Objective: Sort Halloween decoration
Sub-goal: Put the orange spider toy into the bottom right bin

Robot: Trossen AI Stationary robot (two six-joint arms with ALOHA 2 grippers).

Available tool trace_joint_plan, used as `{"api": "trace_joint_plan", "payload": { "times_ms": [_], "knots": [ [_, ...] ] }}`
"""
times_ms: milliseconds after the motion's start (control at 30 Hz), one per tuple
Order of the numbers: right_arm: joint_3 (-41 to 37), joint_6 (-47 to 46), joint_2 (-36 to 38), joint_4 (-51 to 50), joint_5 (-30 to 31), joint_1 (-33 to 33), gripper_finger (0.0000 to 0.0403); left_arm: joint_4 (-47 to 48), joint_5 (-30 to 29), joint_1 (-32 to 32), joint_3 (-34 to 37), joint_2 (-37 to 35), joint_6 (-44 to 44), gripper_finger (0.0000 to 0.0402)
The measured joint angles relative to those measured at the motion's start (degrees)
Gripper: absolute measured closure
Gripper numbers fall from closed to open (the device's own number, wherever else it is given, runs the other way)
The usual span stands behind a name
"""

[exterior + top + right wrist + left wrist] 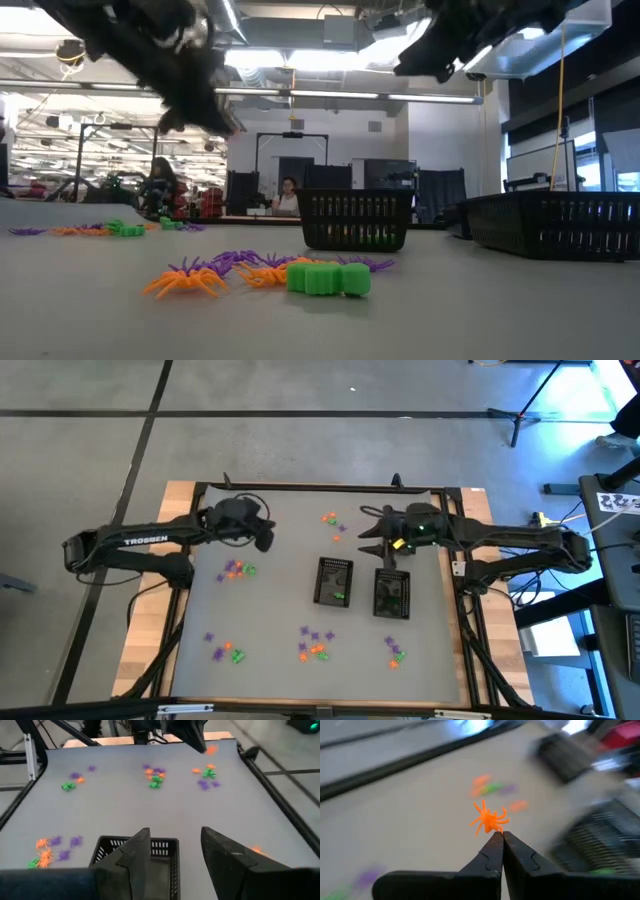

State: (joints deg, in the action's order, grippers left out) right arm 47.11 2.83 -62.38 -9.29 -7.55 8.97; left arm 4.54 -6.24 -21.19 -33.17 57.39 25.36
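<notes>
In the high view the left gripper (265, 540) is at the left of the centre, above the grey table (280, 610), and in its wrist view the two dark fingers (492, 852) are pressed together on a leg of an orange spider (489, 819), which hangs at their tips in the middle of the frame. The right gripper (372, 538) is at the right of the centre, just above the upper end of the right basket (392, 593); in its wrist view the fingers (137, 851) stand spread apart and hold nothing, with a black mesh basket (135, 857) under them at the bottom of the frame. A second basket (334, 581) lies just beside the first, in the middle of the high view, and something green shows inside it. The other small trinkets lie in groups on the table: one (237, 570) at the middle left, one (226, 652) at the lower left, one (315, 643) at the lower centre, one (394, 652) at the lower right, and some orange ones (330, 520) at the upper centre. In the low view a green piece (328, 278) and orange spiders (190, 280) lie in the foreground, and people sit far behind in the room
</notes>
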Motion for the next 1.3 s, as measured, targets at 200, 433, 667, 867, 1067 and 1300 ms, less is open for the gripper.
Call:
{"api": "trace_joint_plan", "payload": {
  "times_ms": [200, 433, 667, 867, 1067, 1300],
  "knots": [
    [-0.01, -0.38, 1.17, -5.19, 11.4, -5.67, 0.0228, -20.18, 0.95, 9.66, -0.04, 2.99, -5.22, 0.0401],
    [-0.11, -1.19, 6.89, -7.41, 20.92, -10.92, 0.0228, -40.63, -1.77, 16.05, -0.1, 13.23, -9.55, 0.0401],
    [-4.14, -4.85, 14.43, -7.15, 23.58, -12.29, 0.0228, -45.09, 2.08, 16.34, -9.05, 26.74, -11.39, 0.0401],
    [-11.24, -7.8, 16.64, 0.39, 24.63, -9.02, 0.0228, -43.57, 14.48, 16.35, -19.52, 35.48, -15.7, 0.0401],
    [-13.73, -7.49, 16.82, 6.36, 10.13, -5.04, 0.0228, -43.75, 21.2, 16.35, -21.54, 36.85, -16.48, 0.0401],
    [-21.07, -3.32, 14.5, 28.27, -4.8, -2.75, 0.0228, -43.64, 24.39, 16.97, -21.38, 36.85, -16.95, 0.0401]
  ]
}}
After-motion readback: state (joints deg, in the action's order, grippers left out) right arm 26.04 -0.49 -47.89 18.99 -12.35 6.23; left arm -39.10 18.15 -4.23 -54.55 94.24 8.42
